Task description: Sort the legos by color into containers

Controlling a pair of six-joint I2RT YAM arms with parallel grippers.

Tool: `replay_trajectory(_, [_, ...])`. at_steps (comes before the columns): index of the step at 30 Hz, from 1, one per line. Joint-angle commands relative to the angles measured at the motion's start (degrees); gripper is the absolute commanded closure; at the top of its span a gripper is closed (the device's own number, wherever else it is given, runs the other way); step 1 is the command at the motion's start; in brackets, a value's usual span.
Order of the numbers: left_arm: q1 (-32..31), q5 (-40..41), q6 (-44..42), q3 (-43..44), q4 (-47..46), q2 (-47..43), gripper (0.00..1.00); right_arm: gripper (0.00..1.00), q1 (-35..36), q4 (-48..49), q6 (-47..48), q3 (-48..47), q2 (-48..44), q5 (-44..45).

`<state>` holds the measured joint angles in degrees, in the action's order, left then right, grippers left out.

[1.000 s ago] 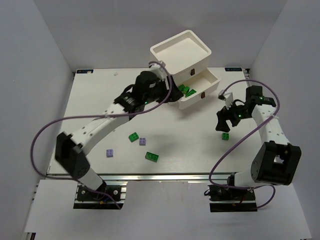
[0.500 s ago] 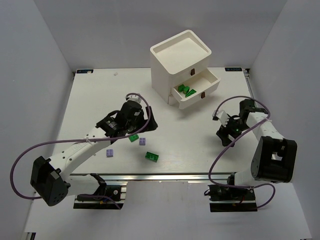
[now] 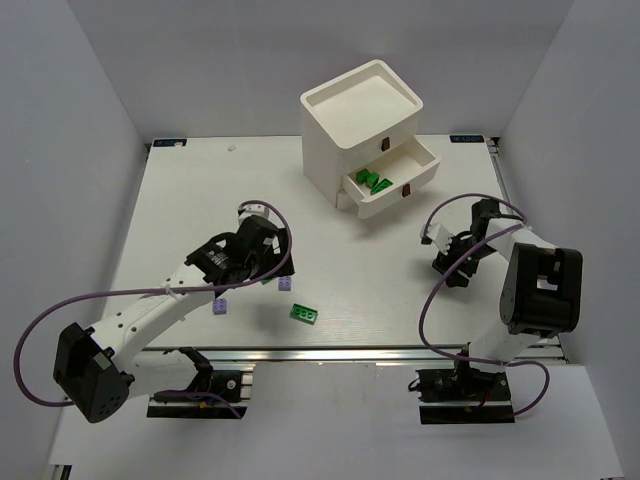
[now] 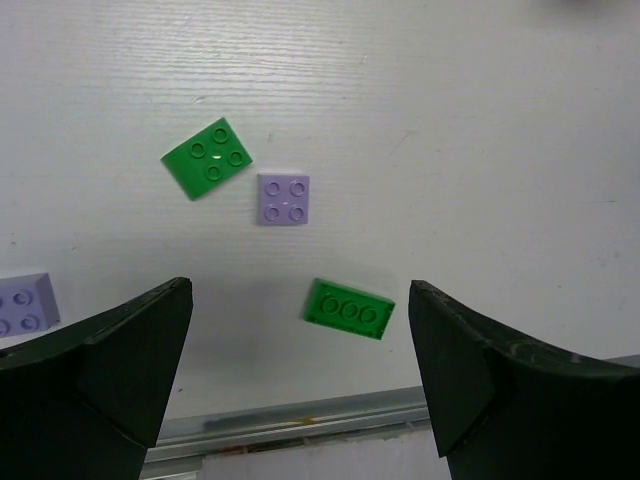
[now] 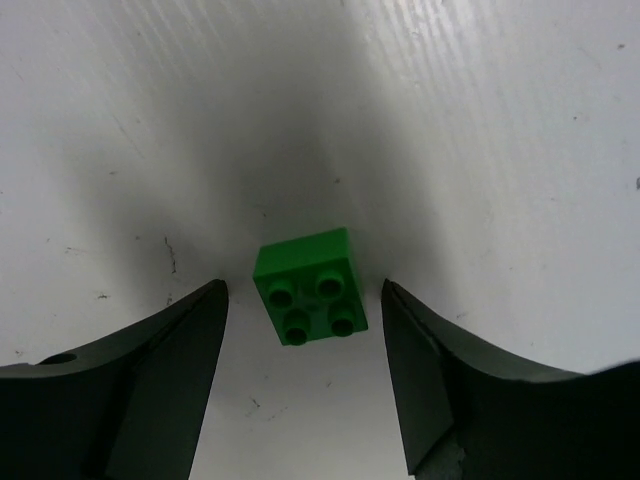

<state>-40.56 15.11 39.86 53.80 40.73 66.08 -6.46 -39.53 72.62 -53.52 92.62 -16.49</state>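
Pretty plain setup: a white table [image 3: 180, 200] with a faint wood-grain texture, boxed in by matte pale grey walls on the left [image 3: 60, 200], back [image 3: 250, 60] and right [image 3: 590, 120]. An aluminium rail [image 3: 330, 352] runs along the near edge, with small black brackets [image 3: 165, 143] at the far corners. The lighting is bright and even from above, with soft shadows and a bit of glare on that rail.

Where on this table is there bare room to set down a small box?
Free: the far-left table corner beside the chest, and the middle in front of the open drawer. Crowded: the near-left, where loose legos lie by the left gripper.
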Motion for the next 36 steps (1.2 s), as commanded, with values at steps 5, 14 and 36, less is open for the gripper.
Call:
replay_trajectory(5, [0.2,3.8,-0.3,-2.9,1.6,-3.3,0.02,0.55,0.3,-2.2,5.8,-1.9,1.6,-1.6])
replay_trajectory(14, [0.7,6.8,-3.0,-3.8,1.5,3.0,0.02,1.00,0.6,-12.2,2.9,-12.3,-1.0,-12.1])
replay_trajectory(36, [7.6,1.1,-16.7,7.5,-1.4,22.4,0.02,1.00,17.1,14.1,-56.5,-53.3,16.5,-8.4])
